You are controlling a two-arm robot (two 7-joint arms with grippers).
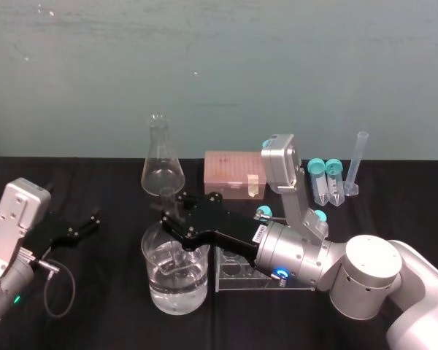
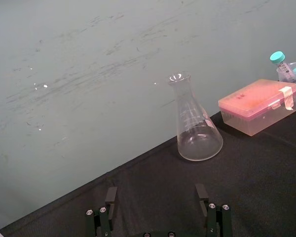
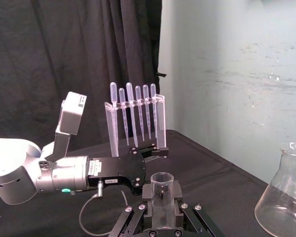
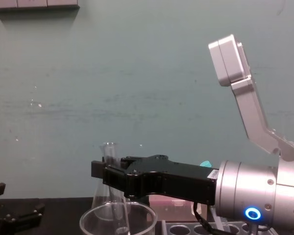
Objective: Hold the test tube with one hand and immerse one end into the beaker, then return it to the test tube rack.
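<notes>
Overhead, right pincer (image 1: 169, 217), test tube (image 1: 166, 195) in beaker (image 1: 155, 288)

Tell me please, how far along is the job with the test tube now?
Done: the test tube is out of the test tube rack, clamped in the right gripper jaws. In hand: it points down into the beaker, lower end inside the glass; whether it touches the water I cannot tell. Left: returning it to the rack. The left gripper rests open over the table.
</notes>
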